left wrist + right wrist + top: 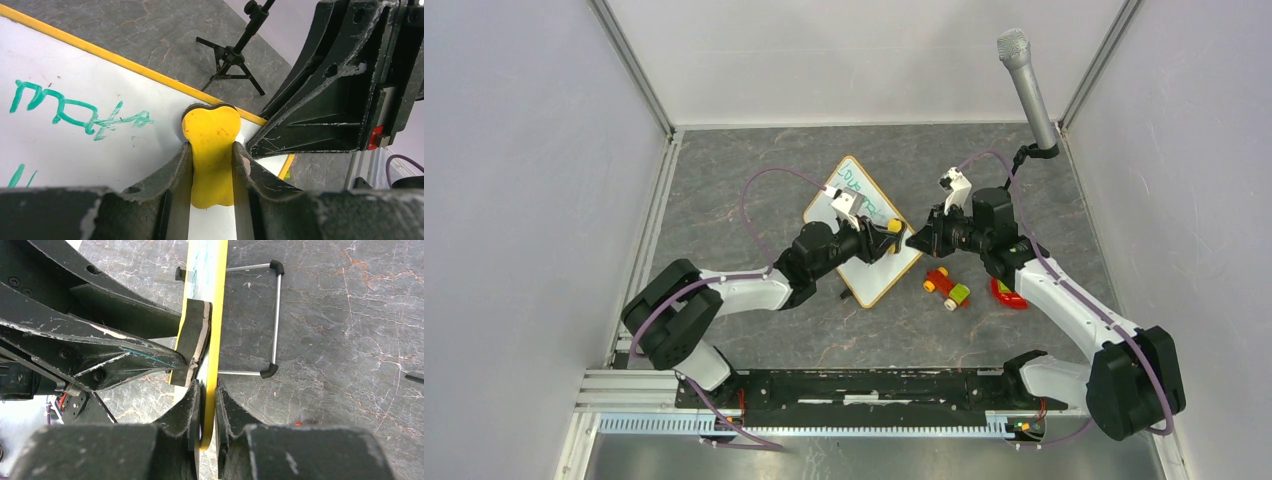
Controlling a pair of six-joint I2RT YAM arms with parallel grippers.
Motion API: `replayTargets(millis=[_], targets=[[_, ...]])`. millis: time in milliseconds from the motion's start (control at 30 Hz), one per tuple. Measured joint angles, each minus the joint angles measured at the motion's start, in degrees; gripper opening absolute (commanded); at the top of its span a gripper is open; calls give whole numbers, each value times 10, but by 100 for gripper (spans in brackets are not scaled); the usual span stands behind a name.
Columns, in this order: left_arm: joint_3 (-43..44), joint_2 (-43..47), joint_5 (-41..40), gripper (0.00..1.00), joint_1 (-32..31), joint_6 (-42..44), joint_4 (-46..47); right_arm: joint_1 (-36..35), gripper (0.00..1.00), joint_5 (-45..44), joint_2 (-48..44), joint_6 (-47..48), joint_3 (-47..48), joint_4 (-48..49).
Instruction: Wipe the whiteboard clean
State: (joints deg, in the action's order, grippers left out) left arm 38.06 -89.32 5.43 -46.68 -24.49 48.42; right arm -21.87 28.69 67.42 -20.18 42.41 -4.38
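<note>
**Board clamped on one edge, eraser pressed to its face**

- The whiteboard (876,278) sits mid-table (754,160), turned so it reads as a diamond in the top view. Its face carries green handwriting (75,110). The right wrist view sees the board edge-on, with a wire foot (276,315) jutting from its back over the table.
- Left gripper (212,150): fingers drawn in tight on the narrow waist of a yellow bone-shaped eraser (211,130). The eraser's dark felt side lies against the board face, close to the frame edge. The handwriting is on the far side of the eraser from that edge, and the eraser does not touch it.
- Right gripper (208,387): jaws nearly together, pinching the board's frame with one finger on the front and one on the back, just beside the eraser.
- The two grippers meet at the board's right corner in the top view, almost touching.
- Beside the board, off that same corner: a small red, yellow and green toy car (947,287), apart from the frame. Beyond it a red object (1007,295), partly hidden under the right arm; what it is I cannot tell.
- Well apart from the board, at the far right corner of the table: a grey microphone (1027,85) on a black stand.
</note>
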Motion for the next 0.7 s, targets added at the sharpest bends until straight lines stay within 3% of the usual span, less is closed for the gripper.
replayTargets(millis=[267, 700], targets=[[29, 0, -17, 25, 27, 0, -60, 0, 0, -3, 6, 1, 0, 5], [122, -68, 10, 17, 167, -46, -124, 1, 0, -2, 16, -2, 0, 11]])
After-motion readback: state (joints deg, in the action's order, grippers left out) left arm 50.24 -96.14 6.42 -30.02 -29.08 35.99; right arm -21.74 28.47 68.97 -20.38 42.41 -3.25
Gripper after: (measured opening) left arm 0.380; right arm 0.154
